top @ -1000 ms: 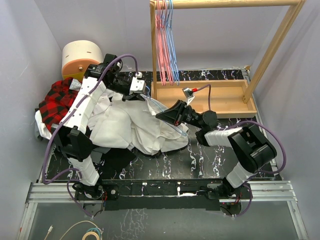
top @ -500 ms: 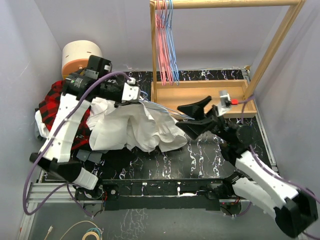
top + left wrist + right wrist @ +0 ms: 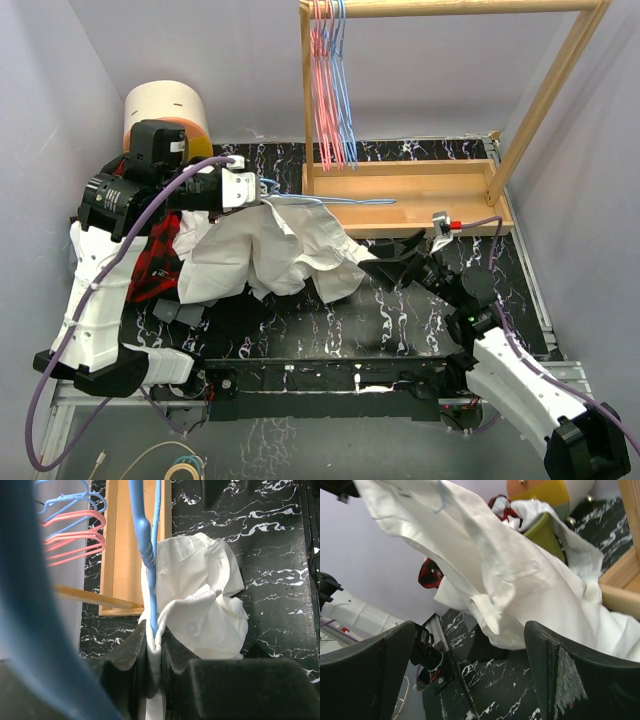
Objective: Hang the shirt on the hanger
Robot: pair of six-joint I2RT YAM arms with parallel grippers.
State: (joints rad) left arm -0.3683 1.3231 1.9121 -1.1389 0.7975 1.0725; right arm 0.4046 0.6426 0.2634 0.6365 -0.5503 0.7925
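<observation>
Pinching hanger (image 3: pixel 145 535) + shirt (image 3: pixel 200 595), L gripper (image 3: pixel 154 647)

Shirt (image 3: pixel 265 250) btwn plaid garment (image 3: pixel 155 262) & rack (image 3: pixel 420 190)

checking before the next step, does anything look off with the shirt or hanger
Yes: the shirt hangs crumpled at one end of the hanger, not spread over its arms, and the left gripper pinches a fold of fabric together with the hanger wire.
</observation>
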